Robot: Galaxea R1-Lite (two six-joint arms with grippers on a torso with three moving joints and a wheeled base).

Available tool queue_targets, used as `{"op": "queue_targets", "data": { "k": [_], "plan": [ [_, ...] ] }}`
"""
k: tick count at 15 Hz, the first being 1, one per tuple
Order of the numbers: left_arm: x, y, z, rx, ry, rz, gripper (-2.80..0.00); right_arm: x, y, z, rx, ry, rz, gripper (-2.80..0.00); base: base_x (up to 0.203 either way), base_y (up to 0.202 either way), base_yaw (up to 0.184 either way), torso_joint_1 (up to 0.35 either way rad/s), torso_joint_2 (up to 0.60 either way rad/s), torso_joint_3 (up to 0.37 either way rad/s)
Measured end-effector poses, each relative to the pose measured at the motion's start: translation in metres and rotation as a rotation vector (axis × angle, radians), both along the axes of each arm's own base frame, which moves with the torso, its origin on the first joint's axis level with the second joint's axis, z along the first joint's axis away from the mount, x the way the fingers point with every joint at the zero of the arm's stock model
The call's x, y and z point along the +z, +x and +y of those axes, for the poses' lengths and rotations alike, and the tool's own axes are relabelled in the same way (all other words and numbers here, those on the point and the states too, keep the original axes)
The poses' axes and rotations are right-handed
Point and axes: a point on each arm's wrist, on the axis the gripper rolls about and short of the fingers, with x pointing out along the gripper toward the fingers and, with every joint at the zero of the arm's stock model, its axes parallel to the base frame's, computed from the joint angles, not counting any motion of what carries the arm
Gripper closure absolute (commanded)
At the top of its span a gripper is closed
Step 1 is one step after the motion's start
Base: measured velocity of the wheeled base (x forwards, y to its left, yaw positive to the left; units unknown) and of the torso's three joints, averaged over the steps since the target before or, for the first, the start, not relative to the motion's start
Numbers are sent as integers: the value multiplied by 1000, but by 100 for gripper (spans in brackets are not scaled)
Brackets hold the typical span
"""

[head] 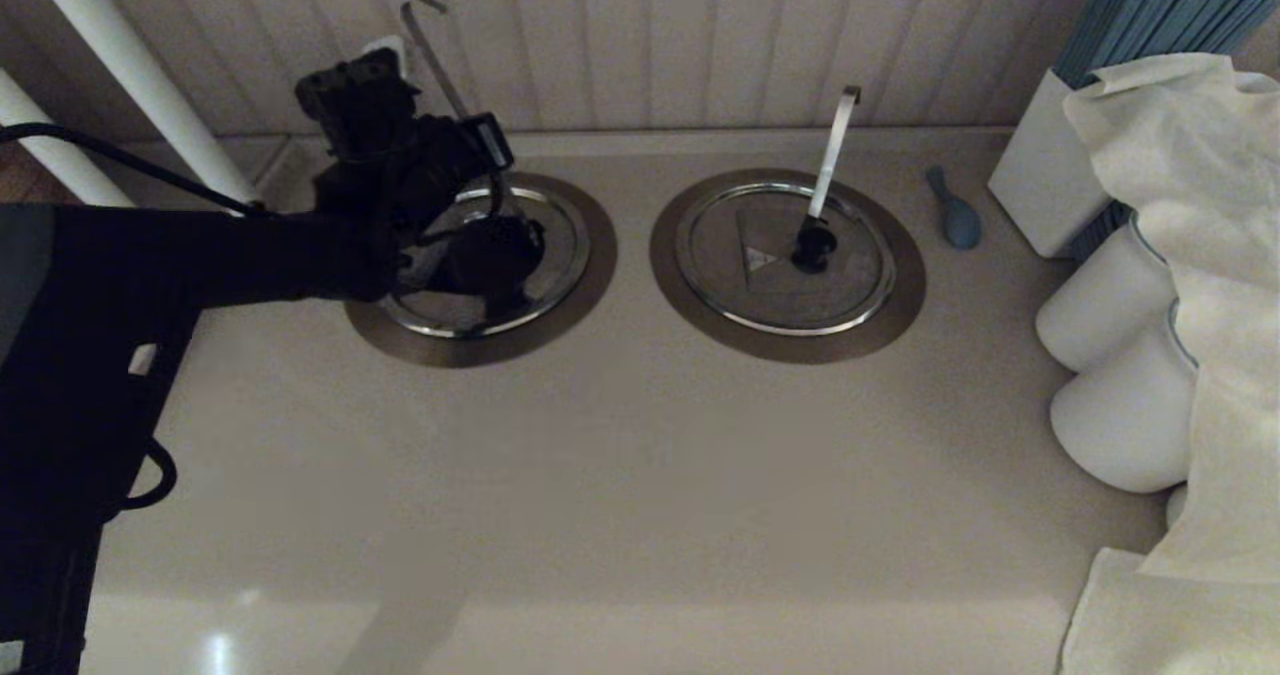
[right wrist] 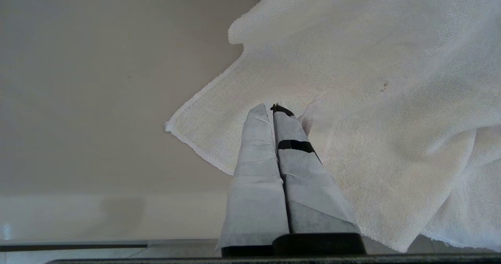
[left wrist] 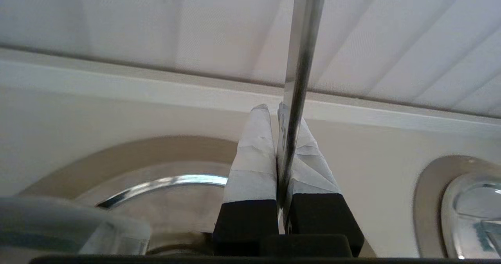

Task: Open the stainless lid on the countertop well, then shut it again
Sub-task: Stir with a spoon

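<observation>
The stainless lid point(head: 556, 243) lies flat in the dull-bronze collar of the countertop well point(head: 595, 290) at the back left of the counter. Its thin curled-hook rod point(head: 428, 40) rises through it and leans toward the wall. My left gripper point(head: 487, 155) hovers over the lid, shut on the rod partway up. In the left wrist view the rod point(left wrist: 301, 41) runs between the taped fingers of the left gripper point(left wrist: 274, 107), with the lid rim point(left wrist: 164, 181) below. My arm hides the lid's centre. My right gripper point(right wrist: 270, 106), outside the head view, rests shut over a white cloth point(right wrist: 352, 99).
The twin lid point(head: 770, 275) with a broad flat handle point(head: 833, 150) sits to the right in its own collar. A blue-grey spoon-like piece point(head: 955, 217), a white box of blue sticks point(head: 1040, 180), white jars point(head: 1100, 305) and draped cloth point(head: 1200, 255) crowd the right side.
</observation>
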Motion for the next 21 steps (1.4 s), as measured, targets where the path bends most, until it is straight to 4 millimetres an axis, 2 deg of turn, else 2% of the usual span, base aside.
{"op": "queue_targets", "data": {
  "k": [10, 14, 18, 21],
  "plan": [
    [27, -31, -1, -40, -28, 163, 0, 0, 0, 0, 0, 0, 0, 0, 0, 0, 0, 0, 0, 0],
    [26, -35, 1, -36, 6, 207, 0, 0, 0, 0, 0, 0, 0, 0, 0, 0, 0, 0, 0, 0],
    [17, -35, 10, 11, 138, 225, 0, 0, 0, 0, 0, 0, 0, 0, 0, 0, 0, 0, 0, 0],
    [16, -34, 14, 28, 165, 225, 0, 0, 0, 0, 0, 0, 0, 0, 0, 0, 0, 0, 0, 0]
  ]
}}
